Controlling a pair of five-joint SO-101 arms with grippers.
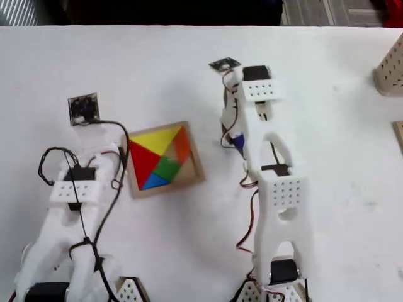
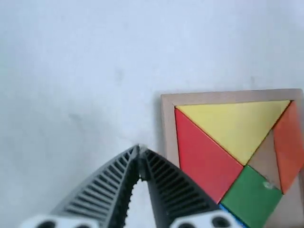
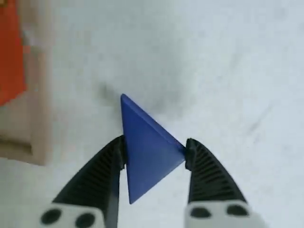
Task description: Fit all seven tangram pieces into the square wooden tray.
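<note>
— Where does the high view sit?
— Above the desk [image 1: 327, 126], off the arms [image 1: 280, 189], looking down from their base side, far enough to take in both.
— And the wrist cameras?
— Each sits behind its own jaws, facing along them, close over the desk. The left shares the tray [image 2: 167, 128] corner with the high view; the right shares one tray edge and the blue triangle [image 3: 147, 152] between its jaws.
</note>
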